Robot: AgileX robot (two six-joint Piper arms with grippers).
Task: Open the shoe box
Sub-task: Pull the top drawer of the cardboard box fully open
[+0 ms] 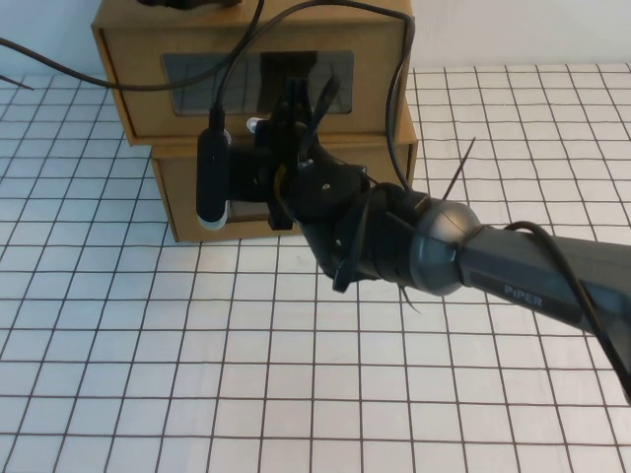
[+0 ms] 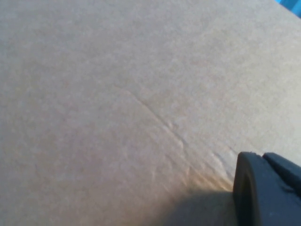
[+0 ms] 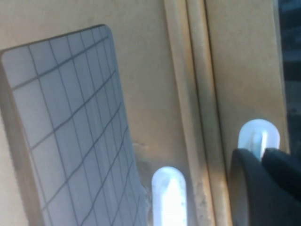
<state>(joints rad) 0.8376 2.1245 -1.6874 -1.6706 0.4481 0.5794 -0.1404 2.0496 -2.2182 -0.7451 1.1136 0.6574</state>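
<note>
Open gridded table (image 1: 148,374) near side; stacked shoe boxes (image 1: 148,69) and right arm (image 1: 532,276) beyond.

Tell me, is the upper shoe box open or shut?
Shut: upper shoe box has its front flush. Right gripper is at its front; left gripper faces plain cardboard.

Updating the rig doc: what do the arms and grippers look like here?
Right arm: dark grey tube links, PIPER lettering, rounded grey joint, black cables and zip ties, black wrist camera with a white end. Right gripper, at the box front: black. Left gripper, close to cardboard: black, rounded edge.
</note>
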